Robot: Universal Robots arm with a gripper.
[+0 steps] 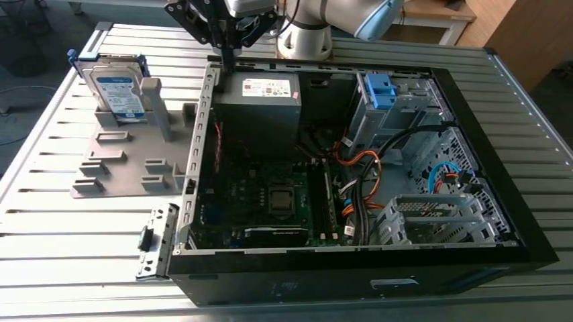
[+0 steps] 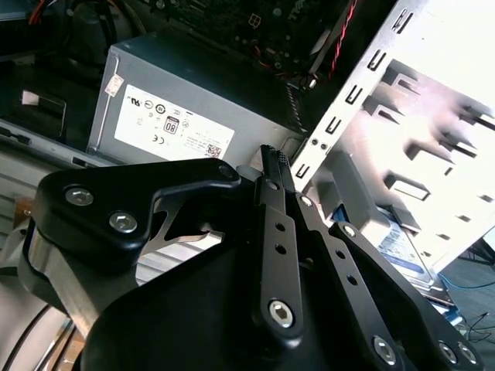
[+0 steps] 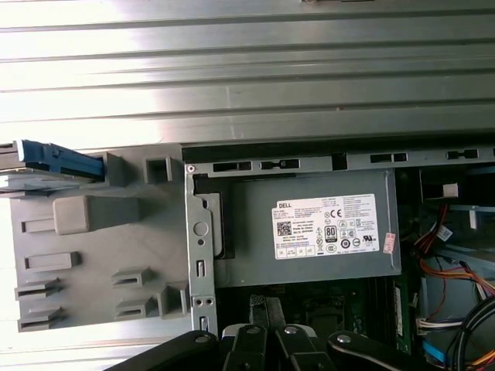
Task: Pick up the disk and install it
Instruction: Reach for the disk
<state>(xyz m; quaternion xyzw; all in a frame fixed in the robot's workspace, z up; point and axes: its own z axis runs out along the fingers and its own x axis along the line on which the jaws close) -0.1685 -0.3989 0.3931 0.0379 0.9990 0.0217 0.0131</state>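
Observation:
The disk (image 1: pixel 120 91) stands on edge in a slot of the grey fixture plate (image 1: pixel 130 164), at the exterior view's upper left, its blue-and-white label facing the camera and a blue bracket around it. The first wrist view shows the disk (image 3: pixel 56 160) edge-on, and the second wrist view shows its label (image 2: pixel 402 246) past the case wall. My gripper (image 1: pixel 227 62) hangs over the case's wall between the plate and the power supply, to the exterior view's right of the disk and apart from it. In the second wrist view the gripper (image 2: pixel 272 153) has its fingers together and holds nothing.
The open black computer case (image 1: pixel 501 221) lies on a slatted metal table (image 1: pixel 72 228). Inside it are the grey power supply (image 1: pixel 266 100), the motherboard (image 1: pixel 268 198), orange and black cables (image 1: pixel 363 174), and a silver drive cage with a blue latch (image 1: pixel 380 92).

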